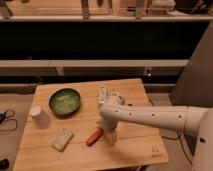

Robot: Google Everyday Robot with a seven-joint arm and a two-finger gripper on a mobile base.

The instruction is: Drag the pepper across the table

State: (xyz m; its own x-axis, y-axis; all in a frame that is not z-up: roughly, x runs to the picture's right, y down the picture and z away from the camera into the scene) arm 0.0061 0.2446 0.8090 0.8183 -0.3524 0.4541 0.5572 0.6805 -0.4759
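Watching gripper (111, 136) down at table (131, 150) near front edge | pepper (94, 136) just beside it, toward left edge | grip state: I cannot tell | sponge (62, 139) between pepper and left edge

Bench (135, 145): matt, light wooden planks. Pepper (95, 136): smooth red-orange skin. Bowl (51, 103), upper left: smooth green. Sponge (62, 139): pale, matt surface. Claw (110, 138), lower centre beside the pepper: pale, smooth, plastic-looking shell.
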